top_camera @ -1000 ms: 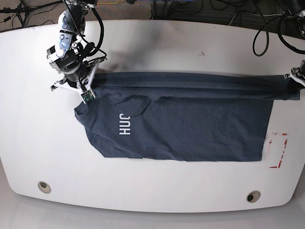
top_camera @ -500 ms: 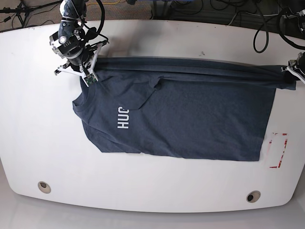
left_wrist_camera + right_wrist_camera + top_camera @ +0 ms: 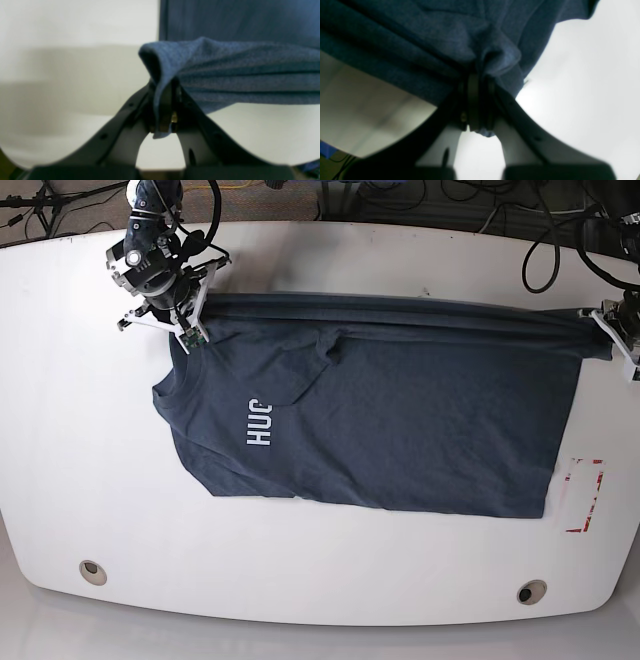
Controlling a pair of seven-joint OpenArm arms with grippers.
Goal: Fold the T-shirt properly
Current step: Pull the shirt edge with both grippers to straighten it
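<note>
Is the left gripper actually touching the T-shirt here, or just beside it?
Touching. The left wrist view shows the left gripper shut on a bunched edge of the T-shirt, with cloth pinched between the fingers and poking out below them.

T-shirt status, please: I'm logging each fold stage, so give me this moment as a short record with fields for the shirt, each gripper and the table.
shirt: dark blue T-shirt lying lengthwise across the table, white letters "HUC" showing, far edge stretched between the two grippers
left gripper: left gripper shut on the T-shirt, fabric bunched over the jaws
right gripper: right gripper shut on the T-shirt near the collar end
table: white table; red-marked patch beside the shirt's end
fold stage: not yet folded into a compact shape
</note>
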